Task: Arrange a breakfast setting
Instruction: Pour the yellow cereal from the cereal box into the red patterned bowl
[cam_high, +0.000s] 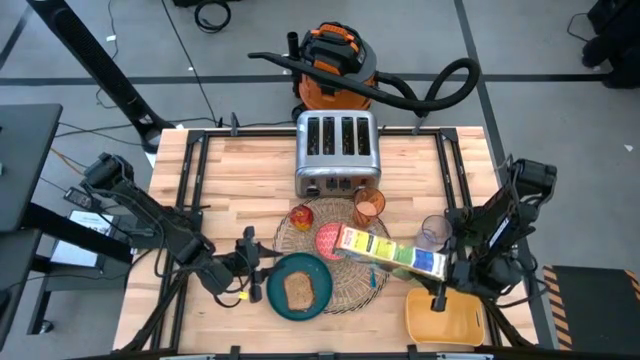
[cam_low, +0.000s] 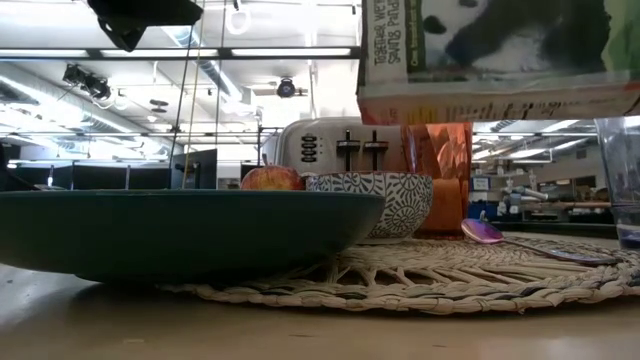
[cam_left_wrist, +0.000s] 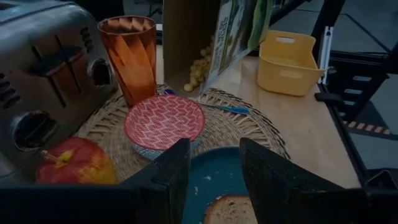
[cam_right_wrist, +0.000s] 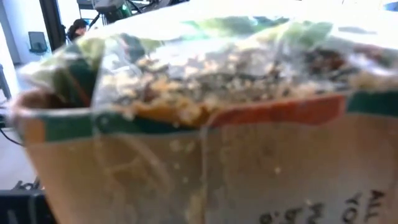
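Setting mostly laid on the woven placemat (cam_high: 340, 275): teal plate (cam_high: 318, 278) with toast slice (cam_high: 298, 290) at its near-left edge, pink-red bowl (cam_high: 328, 240) at centre, orange cup (cam_high: 368, 206) and apple (cam_high: 301, 216) toward the toaster (cam_high: 336, 152), blue spoon (cam_high: 372, 276) lying on the mat's right side

Right hand (cam_high: 452, 262) pinches a cereal box (cam_high: 390, 252), tipped flat over the bowl, cereal at its mouth. Pouring looks to be the step left

Left hand (cam_left_wrist: 212, 177) hangs spread and empty just beside the plate, over the tabletop (cam_high: 250, 180)
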